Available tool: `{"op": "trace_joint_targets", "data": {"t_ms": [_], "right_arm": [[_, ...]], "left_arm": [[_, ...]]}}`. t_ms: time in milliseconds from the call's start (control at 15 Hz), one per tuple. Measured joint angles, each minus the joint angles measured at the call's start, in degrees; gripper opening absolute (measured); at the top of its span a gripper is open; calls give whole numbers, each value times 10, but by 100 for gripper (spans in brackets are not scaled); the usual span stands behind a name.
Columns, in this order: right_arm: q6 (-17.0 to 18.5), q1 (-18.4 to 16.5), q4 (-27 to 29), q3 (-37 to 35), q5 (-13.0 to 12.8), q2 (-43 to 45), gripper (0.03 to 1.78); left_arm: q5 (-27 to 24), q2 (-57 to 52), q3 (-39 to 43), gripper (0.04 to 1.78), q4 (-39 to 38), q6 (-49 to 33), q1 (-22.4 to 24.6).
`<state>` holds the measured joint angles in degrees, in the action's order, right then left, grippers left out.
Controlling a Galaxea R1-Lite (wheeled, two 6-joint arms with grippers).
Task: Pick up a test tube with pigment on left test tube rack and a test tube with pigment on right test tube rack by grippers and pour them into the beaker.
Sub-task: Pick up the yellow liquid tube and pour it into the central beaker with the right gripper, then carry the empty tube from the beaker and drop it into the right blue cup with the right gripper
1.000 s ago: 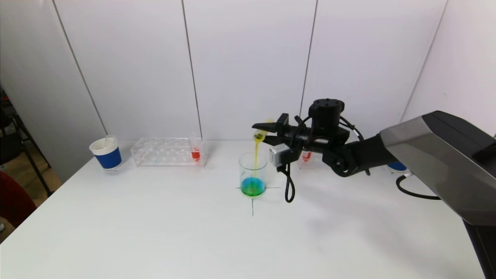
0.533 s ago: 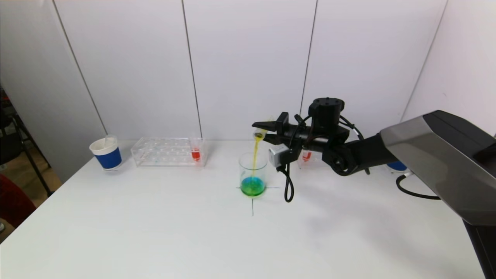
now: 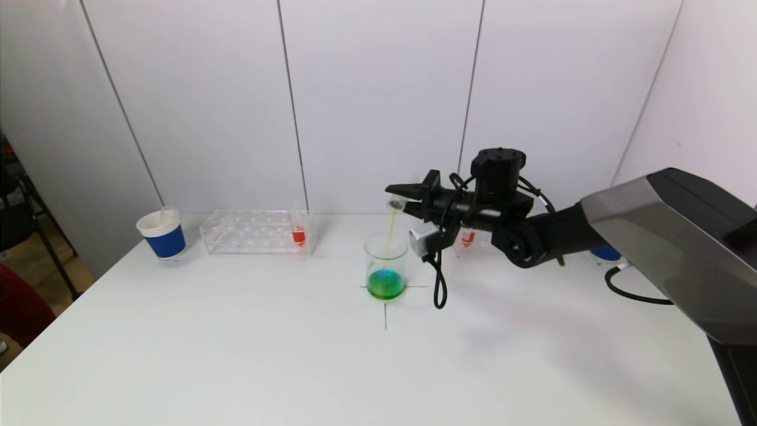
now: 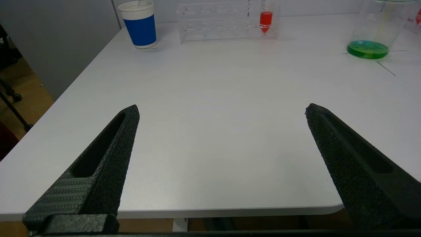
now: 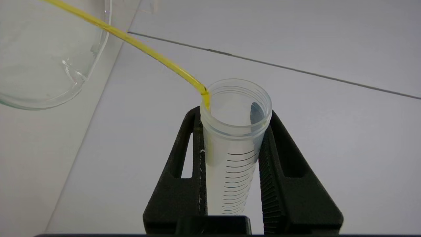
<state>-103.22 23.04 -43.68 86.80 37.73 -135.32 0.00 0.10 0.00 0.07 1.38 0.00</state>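
R gripper (image 3: 407, 198) clamps tube (image 5: 234, 131) tipped above beaker (image 3: 385, 266), mid worktop twd back edge; thin yellow stream (image 5: 138, 46) runs from tube lip into beaker, green liquid at bottom. Tube shows graduation lines, no legible text. L gripper (image 4: 222, 110) spread wide, holds nothing, near front-left edge.
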Motion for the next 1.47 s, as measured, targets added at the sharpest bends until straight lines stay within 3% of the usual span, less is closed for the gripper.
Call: {"op": "trace_joint_targets", "data": {"t_ms": [467,867,1200,1467], "right_arm": [[-44,4,0,8,-16,1,51],[-32,6,5,2,-21,2,51],[52,-1,9,-3,-22,2,51],[166,-5,6,6,-46,4,51]], "left_arm": [[0,0,0,176,0,0,0],[0,0,0,176,0,0,0],[0,0,0,176,0,0,0],[0,0,0,176,0,0,0]]}}
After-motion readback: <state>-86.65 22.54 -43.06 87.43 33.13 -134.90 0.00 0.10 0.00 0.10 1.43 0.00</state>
